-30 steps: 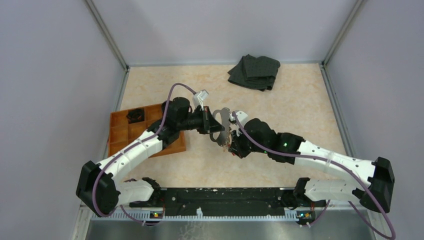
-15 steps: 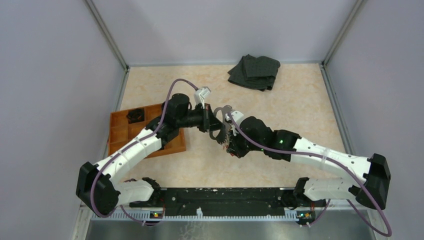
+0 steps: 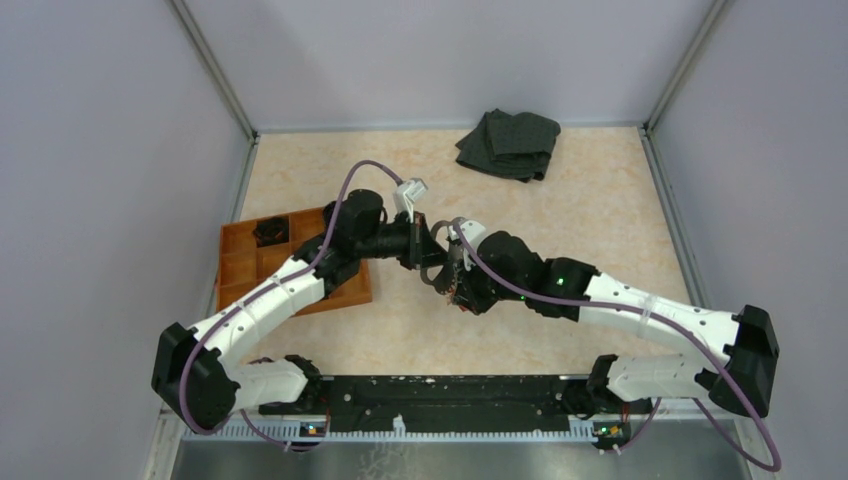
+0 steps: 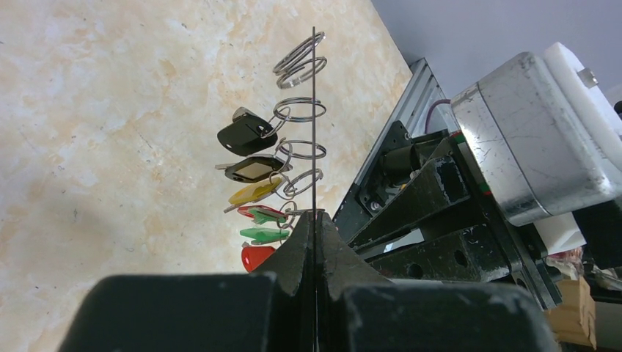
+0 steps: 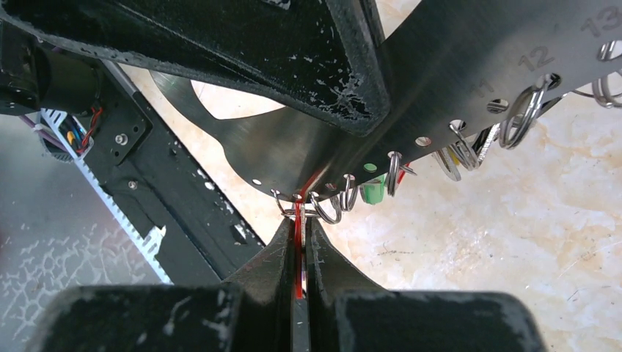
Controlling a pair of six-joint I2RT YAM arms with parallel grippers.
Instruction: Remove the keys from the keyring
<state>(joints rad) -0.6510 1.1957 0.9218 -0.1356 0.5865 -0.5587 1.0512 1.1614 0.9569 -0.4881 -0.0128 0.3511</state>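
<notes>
The keyring (image 5: 455,66) is a flat silvery metal plate with numbered holes along its rim; in the left wrist view it stands edge-on as a thin line (image 4: 313,110). My left gripper (image 4: 314,220) is shut on its edge. Keys hang from small split rings on it: black (image 4: 246,136), yellow (image 4: 253,192), green (image 4: 262,235) and red (image 4: 257,257). My right gripper (image 5: 301,224) is shut on the red key (image 5: 298,242) just under the plate's rim. From above, both grippers meet at the keyring (image 3: 445,245) over the table's middle.
An orange gridded tray (image 3: 300,265) lies under the left arm, with a black coiled object (image 3: 268,230) in a far compartment. A folded dark cloth (image 3: 510,143) sits at the back. Grey walls close in both sides.
The keyring has turned more edge-on to the top camera and shifted slightly right. My right gripper has barely moved. Both stay shut.
</notes>
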